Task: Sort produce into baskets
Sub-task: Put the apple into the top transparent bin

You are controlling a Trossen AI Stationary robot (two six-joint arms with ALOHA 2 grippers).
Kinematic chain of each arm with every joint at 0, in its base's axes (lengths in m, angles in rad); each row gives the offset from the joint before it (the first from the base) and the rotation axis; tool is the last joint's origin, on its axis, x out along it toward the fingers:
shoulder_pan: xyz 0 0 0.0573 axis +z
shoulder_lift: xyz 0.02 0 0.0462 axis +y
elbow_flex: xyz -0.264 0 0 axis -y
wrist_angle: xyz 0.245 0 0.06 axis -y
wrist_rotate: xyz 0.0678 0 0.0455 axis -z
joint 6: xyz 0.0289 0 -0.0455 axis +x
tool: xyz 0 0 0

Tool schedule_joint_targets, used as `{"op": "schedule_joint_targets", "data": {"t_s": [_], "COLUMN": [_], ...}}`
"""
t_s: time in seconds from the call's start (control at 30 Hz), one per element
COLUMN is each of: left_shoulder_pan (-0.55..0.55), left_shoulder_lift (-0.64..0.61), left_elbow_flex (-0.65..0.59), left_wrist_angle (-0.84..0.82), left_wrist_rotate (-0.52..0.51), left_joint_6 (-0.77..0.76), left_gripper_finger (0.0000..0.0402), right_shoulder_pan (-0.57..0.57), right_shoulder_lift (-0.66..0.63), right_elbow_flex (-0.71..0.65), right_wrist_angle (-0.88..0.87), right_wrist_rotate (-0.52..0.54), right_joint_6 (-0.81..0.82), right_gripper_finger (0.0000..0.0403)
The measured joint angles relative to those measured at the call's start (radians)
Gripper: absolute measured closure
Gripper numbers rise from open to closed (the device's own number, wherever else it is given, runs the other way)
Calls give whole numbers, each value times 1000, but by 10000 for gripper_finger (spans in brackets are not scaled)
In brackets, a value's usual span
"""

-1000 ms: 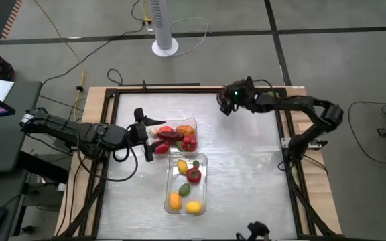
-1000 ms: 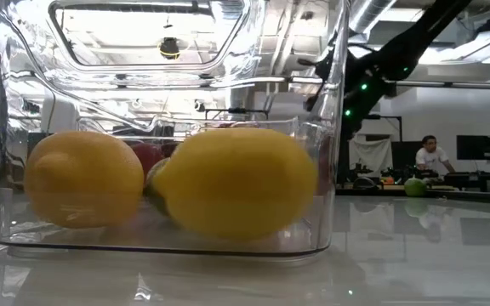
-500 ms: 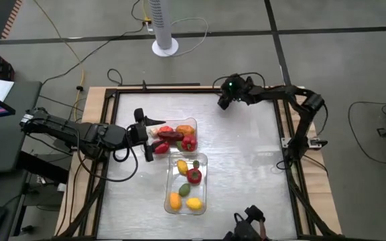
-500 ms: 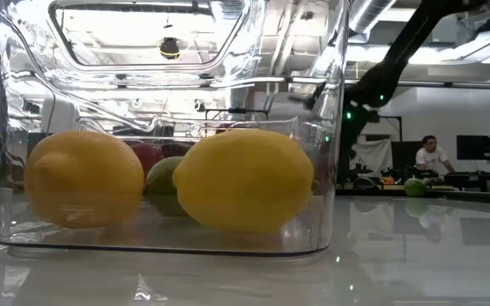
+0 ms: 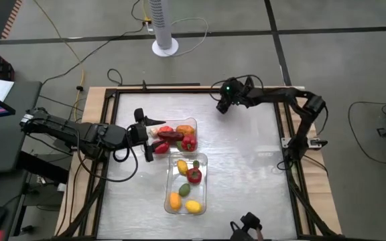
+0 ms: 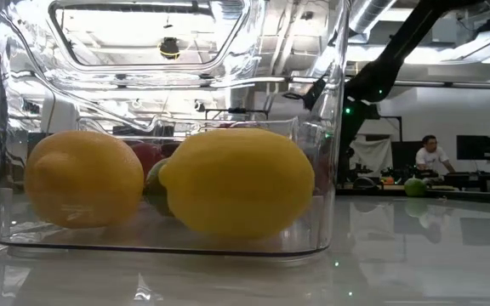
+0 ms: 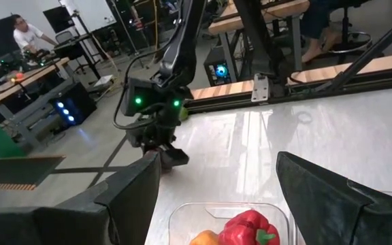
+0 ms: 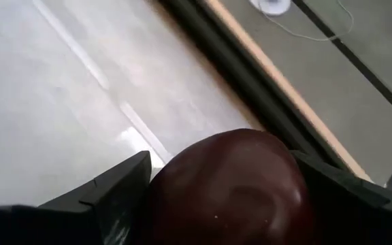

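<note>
The right gripper (image 5: 222, 106) — at one o'clock over the table (image 5: 246, 174) — clamps a dark maroon fruit (image 8: 230, 180); left gripper (image 5: 145, 134) gapes beside the nine-o'clock basket (image 5: 191, 123) of produce.

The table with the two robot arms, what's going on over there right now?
It's a produce sort. The right hand is shut on a dark maroon round fruit above the far edge of the white table. The left hand is open beside the far clear plastic basket, which holds a red pepper. The near clear plastic basket holds a yellow lemon among other pieces.
</note>
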Motion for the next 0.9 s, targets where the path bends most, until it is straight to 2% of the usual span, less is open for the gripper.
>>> {"op": "schedule_joint_targets", "data": {"t_s": [0.23, 0.47, 0.7, 0.8, 0.9], "left_shoulder_pan": [0, 0, 0, 0, 0], "left_shoulder_lift": [0, 0, 0, 0, 0], "left_elbow_flex": [0, 0, 0, 0, 0], "left_wrist_angle": [1, 9, 9, 9, 9], "left_wrist_rotate": [-2, -14, -15, -15, -16], "left_joint_6": [11, 12, 4, 4, 4], "left_gripper_finger": [121, 121, 121, 121, 121], "right_shoulder_pan": [126, 348, 548, 578, 579], "right_shoulder_lift": [-129, -262, -208, -151, -105], "right_elbow_flex": [-1, -1, 0, 0, 40], "right_wrist_angle": [-42, 55, 318, 432, 423], "right_wrist_rotate": [-6, -162, -164, -164, -169], "right_joint_6": [-3, 22, -31, -35, -27], "right_gripper_finger": [45, 45, 45, 44, 42]}}
